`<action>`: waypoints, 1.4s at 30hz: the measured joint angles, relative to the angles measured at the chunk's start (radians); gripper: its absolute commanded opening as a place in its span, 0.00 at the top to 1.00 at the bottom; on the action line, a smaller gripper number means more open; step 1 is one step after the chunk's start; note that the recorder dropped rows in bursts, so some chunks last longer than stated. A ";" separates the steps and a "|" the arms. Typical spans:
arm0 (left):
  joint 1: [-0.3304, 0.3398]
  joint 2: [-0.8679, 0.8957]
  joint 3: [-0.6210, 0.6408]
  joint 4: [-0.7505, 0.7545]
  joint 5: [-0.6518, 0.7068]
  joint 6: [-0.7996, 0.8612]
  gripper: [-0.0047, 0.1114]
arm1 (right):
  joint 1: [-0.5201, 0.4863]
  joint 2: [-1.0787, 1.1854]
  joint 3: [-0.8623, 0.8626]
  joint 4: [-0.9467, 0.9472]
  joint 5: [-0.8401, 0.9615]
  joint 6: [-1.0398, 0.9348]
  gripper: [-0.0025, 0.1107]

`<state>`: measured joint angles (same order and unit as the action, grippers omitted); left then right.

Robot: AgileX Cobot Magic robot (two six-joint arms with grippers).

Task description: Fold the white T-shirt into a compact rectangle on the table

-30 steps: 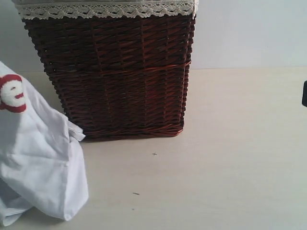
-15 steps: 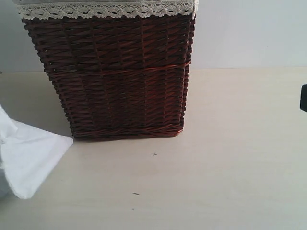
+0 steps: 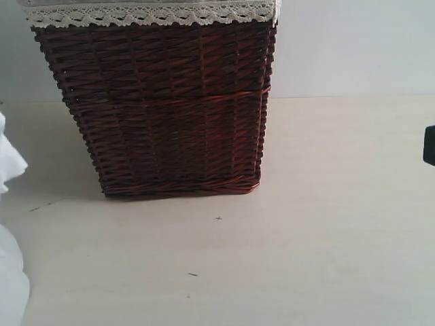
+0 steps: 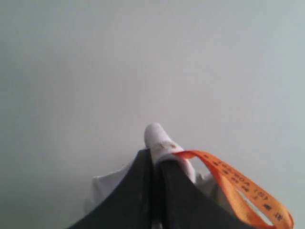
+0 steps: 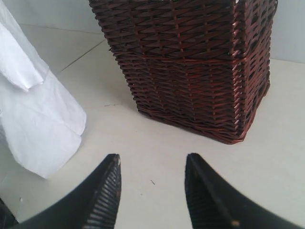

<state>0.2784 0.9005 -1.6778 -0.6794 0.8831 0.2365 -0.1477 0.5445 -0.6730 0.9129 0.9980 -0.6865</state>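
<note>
The white T-shirt [image 3: 9,272] shows only as white cloth at the far left edge of the exterior view; its red patch is out of view. In the right wrist view the shirt [image 5: 38,114] hangs with its lower folds clear of the table [image 5: 157,148]. My left gripper [image 4: 156,155] is shut on a bunched bit of the white T-shirt [image 4: 157,138], and the orange tag [image 4: 238,183] trails beside its fingers. My right gripper [image 5: 152,162] stands open over bare table with nothing between its fingers; a dark sliver of that arm [image 3: 429,145] shows at the right edge of the exterior view.
A tall brown wicker basket [image 3: 163,109] with a white lace-trimmed liner [image 3: 149,12] stands on the pale cream table [image 3: 306,238] at the back centre-left. A pale wall rises behind it. A few tiny dark specks [image 3: 192,274] dot the tabletop.
The shirt has been drawn up and to the left, almost out of the exterior view; its red patch and hanging folds no longer show there. The right arm's sliver has barely shifted.
</note>
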 measured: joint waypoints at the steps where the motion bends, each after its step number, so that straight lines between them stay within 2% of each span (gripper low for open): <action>1: 0.000 0.000 0.000 -0.034 0.022 0.012 0.96 | 0.000 0.000 0.000 0.000 0.000 0.000 0.59; 4: 0.000 0.000 0.000 -0.170 0.132 0.036 0.96 | 0.000 0.000 0.000 0.000 0.000 0.000 0.59; 6: 0.000 0.000 -0.011 -0.223 0.153 0.037 0.96 | 0.000 0.000 0.000 0.000 0.000 -0.002 0.59; 9: 0.000 0.000 -0.095 -0.285 0.165 0.023 0.96 | 0.000 0.000 0.000 0.000 0.006 -0.002 0.59; 10: 0.000 -0.009 -0.127 -0.262 0.164 -0.027 0.96 | 0.000 0.000 0.000 0.000 0.005 -0.002 0.59; 11: 0.000 -0.022 -0.151 -0.197 0.164 -0.093 0.96 | 0.000 0.000 0.000 0.000 0.006 -0.002 0.59; 13: 0.000 -0.040 -0.166 0.042 0.191 -0.246 0.96 | 0.000 0.000 0.000 0.000 0.016 -0.002 0.59; 15: 0.000 -0.038 -0.121 0.386 0.297 -0.409 0.96 | 0.000 0.000 0.000 0.000 0.025 -0.002 0.59; 16: -0.010 -0.019 -0.044 0.599 0.331 -0.471 0.96 | 0.000 0.000 0.000 0.000 0.027 -0.002 0.59; 17: -0.017 -0.012 0.014 0.696 0.334 -0.491 0.96 | 0.000 0.000 0.000 0.000 0.030 -0.002 0.59; 18: -0.024 0.002 0.150 0.839 0.341 -0.510 0.96 | 0.000 0.000 0.000 0.000 0.036 -0.002 0.59; 20: -0.026 0.042 0.359 0.973 0.343 -0.525 0.96 | 0.000 0.000 0.000 0.000 0.041 -0.002 0.59; 21: -0.028 0.077 0.465 1.038 0.310 -0.554 0.96 | 0.000 0.000 0.000 0.000 0.043 -0.002 0.59; 23: -0.023 0.186 0.655 1.208 0.159 -0.670 0.94 | 0.000 0.000 0.000 0.002 0.047 -0.002 0.59; 25: -0.005 0.309 0.792 1.361 0.000 -0.841 0.77 | 0.000 0.000 0.000 0.002 0.049 -0.002 0.59; 26: 0.000 0.341 0.815 1.378 -0.031 -0.873 0.50 | 0.000 0.000 0.000 0.002 0.049 -0.002 0.59; 28: 0.002 0.436 0.831 1.394 -0.108 -0.939 0.28 | 0.000 0.000 0.000 0.006 0.053 -0.002 0.59; 29: 0.002 0.459 0.829 1.396 -0.125 -0.952 0.23 | 0.000 0.000 0.000 0.008 0.054 -0.002 0.59; 30: 0.002 0.476 0.822 1.396 -0.130 -0.959 0.22 | 0.000 0.000 0.000 0.008 0.056 -0.002 0.59; 34: 0.002 0.490 0.774 1.402 -0.123 -0.961 0.31 | 0.000 0.000 0.000 0.011 0.057 -0.002 0.59; 36: 0.002 0.469 0.740 1.358 -0.121 -0.904 0.31 | 0.000 0.000 0.000 0.011 0.061 -0.005 0.59; 40: 0.002 0.381 0.654 1.126 -0.147 -0.625 0.29 | 0.000 0.000 0.000 0.041 0.079 -0.043 0.59; 42: 0.002 0.326 0.602 0.955 -0.156 -0.453 0.29 | 0.000 0.000 0.000 0.065 0.093 -0.073 0.59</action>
<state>0.2802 1.2265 -1.0756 0.2756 0.7270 -0.2167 -0.1477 0.5445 -0.6730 0.9780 1.0908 -0.7597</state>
